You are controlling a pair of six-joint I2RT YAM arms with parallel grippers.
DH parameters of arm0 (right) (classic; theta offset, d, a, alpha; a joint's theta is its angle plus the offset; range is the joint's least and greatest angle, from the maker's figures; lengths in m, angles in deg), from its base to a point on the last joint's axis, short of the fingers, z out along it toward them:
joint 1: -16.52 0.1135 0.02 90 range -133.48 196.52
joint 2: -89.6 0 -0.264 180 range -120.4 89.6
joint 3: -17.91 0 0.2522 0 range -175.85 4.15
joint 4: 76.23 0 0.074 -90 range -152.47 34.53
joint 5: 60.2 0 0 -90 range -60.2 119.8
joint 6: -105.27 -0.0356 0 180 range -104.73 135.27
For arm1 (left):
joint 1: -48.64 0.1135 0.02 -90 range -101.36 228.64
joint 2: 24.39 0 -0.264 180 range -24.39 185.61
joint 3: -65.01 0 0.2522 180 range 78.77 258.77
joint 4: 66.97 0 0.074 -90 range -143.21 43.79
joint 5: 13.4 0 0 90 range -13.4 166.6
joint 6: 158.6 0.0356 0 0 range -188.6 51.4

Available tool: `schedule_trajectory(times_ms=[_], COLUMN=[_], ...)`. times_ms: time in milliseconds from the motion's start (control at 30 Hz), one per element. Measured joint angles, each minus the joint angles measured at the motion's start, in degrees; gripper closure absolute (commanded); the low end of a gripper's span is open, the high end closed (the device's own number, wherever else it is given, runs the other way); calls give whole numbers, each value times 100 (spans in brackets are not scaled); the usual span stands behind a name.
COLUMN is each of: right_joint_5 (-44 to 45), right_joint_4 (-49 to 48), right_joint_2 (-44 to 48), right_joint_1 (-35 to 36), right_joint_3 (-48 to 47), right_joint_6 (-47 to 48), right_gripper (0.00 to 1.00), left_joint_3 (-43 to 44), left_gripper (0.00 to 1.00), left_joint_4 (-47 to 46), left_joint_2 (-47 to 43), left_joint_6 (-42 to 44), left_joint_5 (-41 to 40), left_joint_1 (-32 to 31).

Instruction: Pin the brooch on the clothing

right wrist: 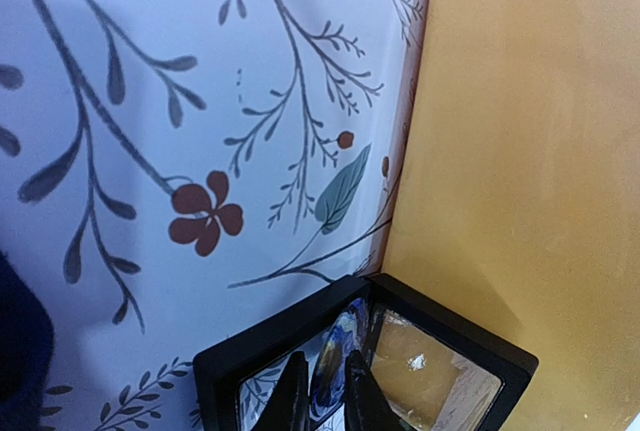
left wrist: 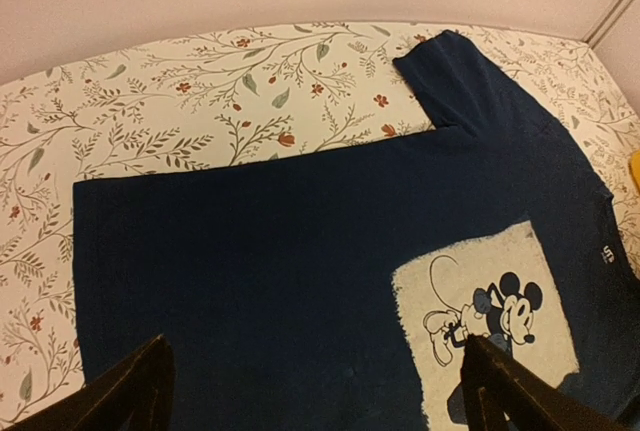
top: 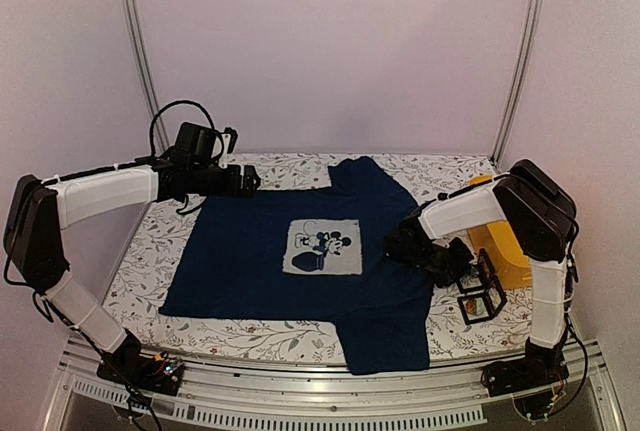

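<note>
The clothing (top: 250, 251) is a navy T-shirt with a pale mouse print (top: 322, 246), lying flat on the table. My left gripper (top: 250, 179) hovers over its far left part, and in the left wrist view it (left wrist: 318, 351) stands wide open above the navy cloth (left wrist: 280, 251), nothing between its dark fingers (left wrist: 140, 391). The brooch (right wrist: 340, 336) is a shiny blue oval inside a black frame case (right wrist: 270, 336). My right gripper (right wrist: 325, 356) is nearly shut around the brooch, one finger on each side. From the top view the right gripper (top: 470, 276) sits low at the case (top: 483, 296), right of the shirt.
A yellow bin (top: 505, 246) stands right behind the case, filling the right of the right wrist view (right wrist: 530, 151). The floral tablecloth (top: 160, 241) covers the table. Metal posts rise at the back corners, and the shirt's sleeve (top: 390, 336) reaches the near edge.
</note>
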Motion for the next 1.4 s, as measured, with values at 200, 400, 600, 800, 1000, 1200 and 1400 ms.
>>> schedule_trajectory(times_ms=[200, 400, 600, 800, 1000, 1200, 1400], right_joint_5=[0, -13, 173, 114, 179, -435, -3471], right_joint_4=[-61, -90, 31, 205, 590, 179, -2323], right_joint_2=[-7, -15, 0, 72, 426, 1390, 3654], right_joint_1=[-31, -28, -31, -26, 46, 96, 129], right_joint_3=[33, 35, 31, -111, -643, -1366, -1344], right_joint_6=[81, 153, 136, 52, -133, 297, 1753], right_gripper=[86, 97, 100, 100, 100, 100, 100], left_joint_3=[0, 0, 9, 24, 7, -46, -46], left_gripper=[0, 0, 0, 0, 0, 2, 3], left_joint_4=[2, 7, 9, 9, -37, -208, -284], left_joint_2=[0, 0, 0, -9, -199, -708, -1080], left_joint_6=[31, 35, 35, 35, 90, 321, 776], left_joint_5=[2, 0, 11, 81, 173, 267, 361], left_joint_1=[0, 0, 0, 0, -9, -192, -905])
